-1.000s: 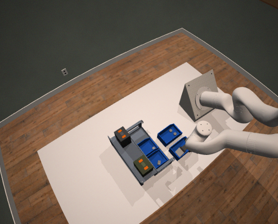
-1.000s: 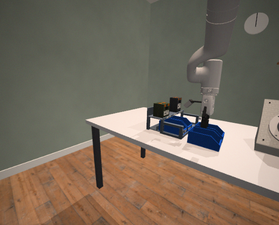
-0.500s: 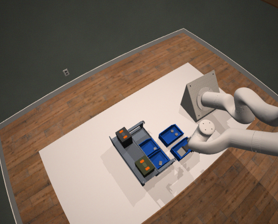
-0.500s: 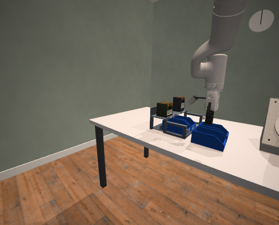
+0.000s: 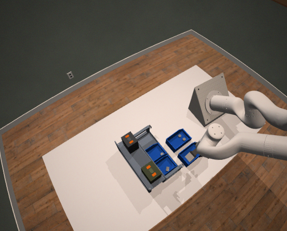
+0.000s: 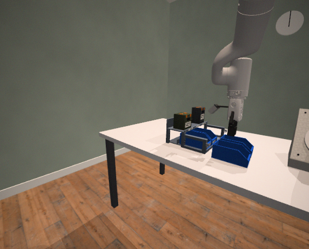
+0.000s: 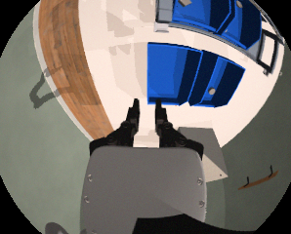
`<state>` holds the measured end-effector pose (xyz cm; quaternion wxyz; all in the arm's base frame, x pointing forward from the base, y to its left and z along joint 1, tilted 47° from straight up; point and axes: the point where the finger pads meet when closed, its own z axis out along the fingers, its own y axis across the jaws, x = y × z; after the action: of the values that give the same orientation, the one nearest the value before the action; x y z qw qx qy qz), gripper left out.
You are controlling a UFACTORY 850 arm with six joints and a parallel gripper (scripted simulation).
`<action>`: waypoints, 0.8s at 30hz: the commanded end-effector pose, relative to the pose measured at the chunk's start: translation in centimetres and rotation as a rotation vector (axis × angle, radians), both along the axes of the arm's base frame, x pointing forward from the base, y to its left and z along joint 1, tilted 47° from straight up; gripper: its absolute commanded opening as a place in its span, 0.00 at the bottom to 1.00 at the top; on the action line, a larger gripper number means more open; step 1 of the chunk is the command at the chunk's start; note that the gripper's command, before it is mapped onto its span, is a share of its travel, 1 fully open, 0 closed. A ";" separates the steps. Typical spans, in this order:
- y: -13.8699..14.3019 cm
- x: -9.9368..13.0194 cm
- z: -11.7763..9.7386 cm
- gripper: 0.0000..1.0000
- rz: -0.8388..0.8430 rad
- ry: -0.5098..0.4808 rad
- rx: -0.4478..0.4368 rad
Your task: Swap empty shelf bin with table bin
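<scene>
Two blue open bins stand side by side on the white table (image 5: 94, 179), in front of the grey shelf (image 5: 136, 159) (image 6: 192, 138) (image 7: 164, 0). The bin nearer my gripper (image 5: 184, 159) (image 6: 229, 156) (image 7: 146, 105) shows no parts. The other bin (image 5: 178, 139) (image 6: 240, 142) (image 7: 218, 85) holds grey parts. My gripper (image 6: 232, 133) (image 7: 146, 105) hangs a little above the empty bin's end farthest from the shelf. Its fingers stand a little apart with nothing between them. In the overhead view the wrist hides it. One place (image 5: 145, 139) on the shelf floor has no bin.
Two more blue bins (image 5: 154, 149) (image 5: 167, 164) with parts sit in the shelf. A black box (image 5: 130, 141) (image 6: 198, 114) and a green box (image 5: 151, 171) (image 6: 182, 120) stand on its top board. The arm's grey mount (image 5: 203, 104) (image 6: 305, 141) is behind the bins.
</scene>
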<state>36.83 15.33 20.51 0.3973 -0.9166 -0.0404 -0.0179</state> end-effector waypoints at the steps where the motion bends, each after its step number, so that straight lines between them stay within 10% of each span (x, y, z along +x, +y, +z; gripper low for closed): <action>1: -0.1 0.1 0.1 0.26 -0.001 -0.001 0.000; 6: -0.1 0.1 0.1 0.26 -0.001 -0.001 0.000; 7: -0.1 0.1 0.1 0.00 -0.001 -0.001 0.000; 24: -0.1 0.1 0.1 0.00 -0.001 -0.001 0.000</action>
<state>36.83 15.25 20.58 0.3973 -0.9166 -0.0404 -0.0179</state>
